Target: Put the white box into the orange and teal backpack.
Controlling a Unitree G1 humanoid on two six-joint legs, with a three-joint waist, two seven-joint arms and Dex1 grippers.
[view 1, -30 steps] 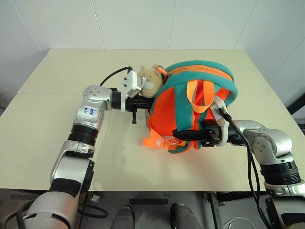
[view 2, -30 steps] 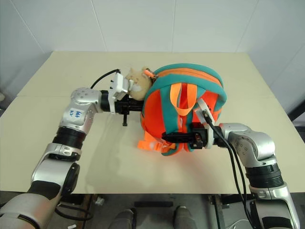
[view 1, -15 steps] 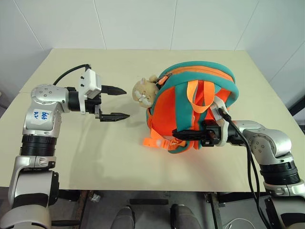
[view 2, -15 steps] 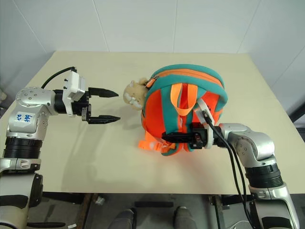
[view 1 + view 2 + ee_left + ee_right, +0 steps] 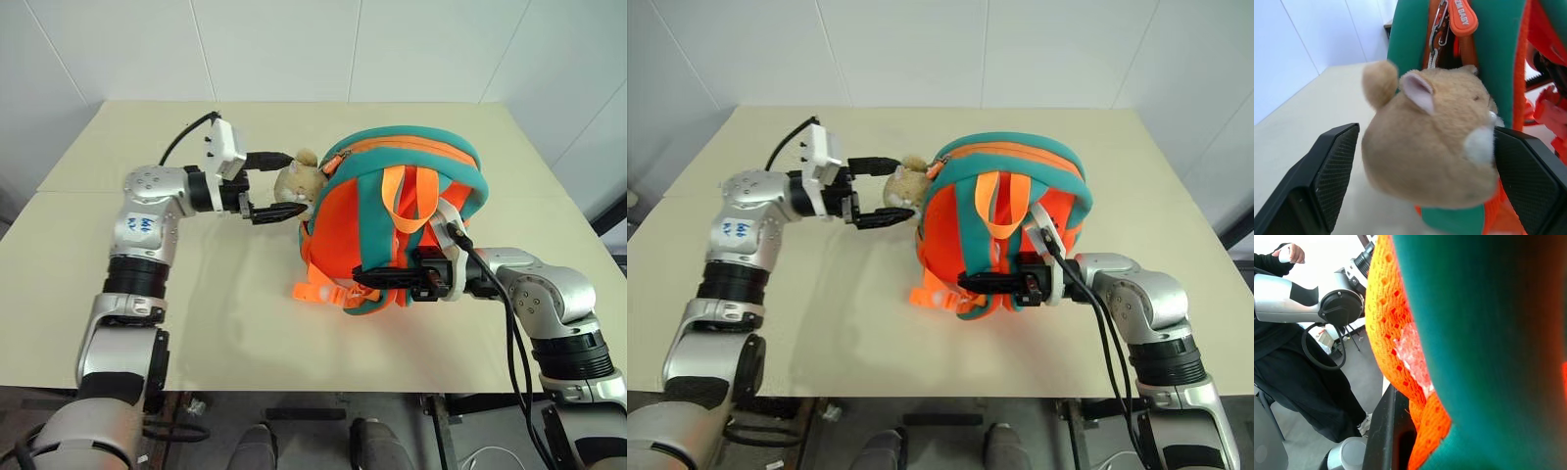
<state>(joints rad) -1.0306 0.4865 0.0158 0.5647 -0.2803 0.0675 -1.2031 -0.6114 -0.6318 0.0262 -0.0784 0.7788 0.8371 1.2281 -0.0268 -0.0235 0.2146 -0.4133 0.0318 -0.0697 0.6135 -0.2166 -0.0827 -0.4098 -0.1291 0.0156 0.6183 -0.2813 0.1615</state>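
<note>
The dome-shaped bright orange backpack with teal padded trim (image 5: 402,220) stands right of the middle of the pale beige counter (image 5: 147,323), strap side toward the near edge. The flat white box cannot be told in any picture.

From the head, the tan plush hamster toy (image 5: 297,180) hangs at the backpack's upper left edge. The left wrist view shows more: the toy's ear and white cheek, and above it an orange zipper pull on a metal clip. The right wrist view shows orange mesh webbing and teal padding pressed close, and beyond the counter a person in dark clothing (image 5: 1298,362).

The left end effector (image 5: 284,184) points right with its two black fingers spread wide, one on the far side of the plush toy and one on the near side. In the left wrist view a gap shows between the toy and the ribbed pad (image 5: 1334,176) on one side; the other pad lies just beside the toy's cheek. The right end effector (image 5: 370,278) points left at the backpack's near lower edge, fingers together and clamped on a teal strap there.

One backpack, one plush toy, two end effectors.
</note>
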